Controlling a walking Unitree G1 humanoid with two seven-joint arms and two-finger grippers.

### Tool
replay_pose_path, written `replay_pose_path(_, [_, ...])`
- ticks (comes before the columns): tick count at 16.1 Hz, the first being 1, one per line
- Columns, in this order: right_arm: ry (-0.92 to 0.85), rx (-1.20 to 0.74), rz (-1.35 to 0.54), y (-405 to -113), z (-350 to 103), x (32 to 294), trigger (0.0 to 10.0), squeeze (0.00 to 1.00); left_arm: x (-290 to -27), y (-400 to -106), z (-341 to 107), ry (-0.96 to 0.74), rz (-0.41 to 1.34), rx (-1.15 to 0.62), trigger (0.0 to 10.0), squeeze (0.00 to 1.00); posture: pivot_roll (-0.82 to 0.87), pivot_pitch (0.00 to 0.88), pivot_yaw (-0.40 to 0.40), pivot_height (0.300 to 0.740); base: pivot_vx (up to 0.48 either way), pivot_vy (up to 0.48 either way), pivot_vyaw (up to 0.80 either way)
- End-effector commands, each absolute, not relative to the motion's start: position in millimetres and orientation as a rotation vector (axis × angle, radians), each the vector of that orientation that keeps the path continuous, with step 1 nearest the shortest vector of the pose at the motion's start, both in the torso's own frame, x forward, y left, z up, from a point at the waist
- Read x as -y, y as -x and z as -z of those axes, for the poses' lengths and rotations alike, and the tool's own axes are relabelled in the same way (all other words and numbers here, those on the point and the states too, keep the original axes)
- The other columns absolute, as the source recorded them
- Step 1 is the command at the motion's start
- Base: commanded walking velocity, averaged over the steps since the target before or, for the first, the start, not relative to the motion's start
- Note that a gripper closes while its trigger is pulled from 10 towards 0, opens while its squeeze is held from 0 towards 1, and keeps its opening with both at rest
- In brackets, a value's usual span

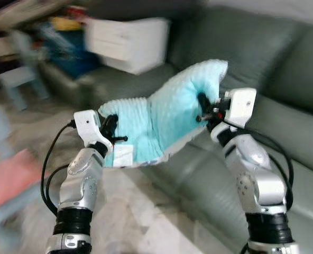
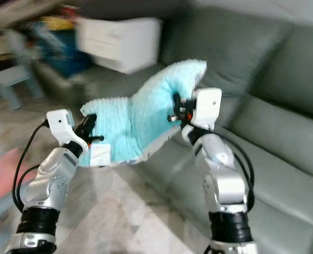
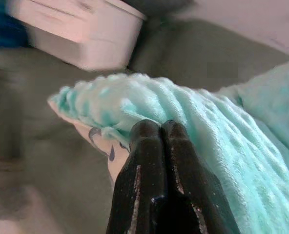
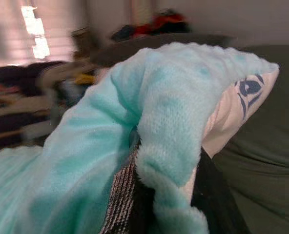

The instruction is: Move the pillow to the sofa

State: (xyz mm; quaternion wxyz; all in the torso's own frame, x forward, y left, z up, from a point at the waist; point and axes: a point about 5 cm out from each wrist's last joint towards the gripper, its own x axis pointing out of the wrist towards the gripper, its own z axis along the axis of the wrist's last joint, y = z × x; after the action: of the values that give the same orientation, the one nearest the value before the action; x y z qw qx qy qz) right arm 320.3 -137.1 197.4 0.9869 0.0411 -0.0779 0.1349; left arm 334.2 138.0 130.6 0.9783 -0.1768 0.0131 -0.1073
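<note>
From my right wrist camera I see the pillow [image 4: 159, 112], fluffy pale turquoise, folded over the right gripper [image 4: 171, 204]. Its two black fingers [image 4: 210, 195] are clamped on a thick fold of it. The pillow's white underside [image 4: 237, 109] peeks out beside the fold (with a dark blue print on it). Past that lies the grey-green sofa [image 4: 261, 175]. Farther off, blurred clutter [image 4: 149, 27] sits near a bright window [image 4: 34, 31].

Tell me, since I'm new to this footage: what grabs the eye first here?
A fluffy turquoise pillow is held up in the air between the two arms, the left pincer clamped on its left edge, the right pincer on its right edge. Right behind it stretches a grey-green sofa, with a white box on its far end.
</note>
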Motion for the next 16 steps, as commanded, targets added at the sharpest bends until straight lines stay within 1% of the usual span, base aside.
replay_pose_path(1, [-0.086,0.182,-0.266,-321.1,-204.2,138.8,10.0,0.0,-131.9,-335.4,-137.4,0.347,0.252,-0.009,10.0,0.0,-0.23,0.0,0.012,0.74,0.341,0.0,-0.8])
replay_pose_path(7, [-0.09,0.18,-0.279,-319.9,-203.0,134.3,10.0,0.0,-131.2,-334.5,-136.7,0.36,0.252,-0.02,10.0,0.0,-0.23,0.0,0.011,0.74,0.329,0.0,-0.8])
replay_pose_path(9, [-0.09,0.185,-0.275,-320.0,-203.6,134.9,10.0,0.0,-132.7,-336.5,-134.4,0.385,0.226,-0.043,10.0,0.0,-0.23,0.0,0.012,0.74,0.0,0.0,0.0])
replay_pose_path(12, [-0.089,0.183,-0.276,-319.3,-203.4,133.9,10.0,0.0,-131.4,-336.3,-134.8,0.391,0.236,-0.047,10.0,0.0,-0.23,0.0,0.011,0.74,0.0,0.0,0.0])
replay_pose_path(16, [-0.089,0.18,-0.272,-318.8,-202.6,134.8,10.0,0.0,-128.3,-334.9,-135.9,0.382,0.27,-0.046,10.0,0.0,-0.23,0.0,0.015,0.74,0.0,0.48,0.0])
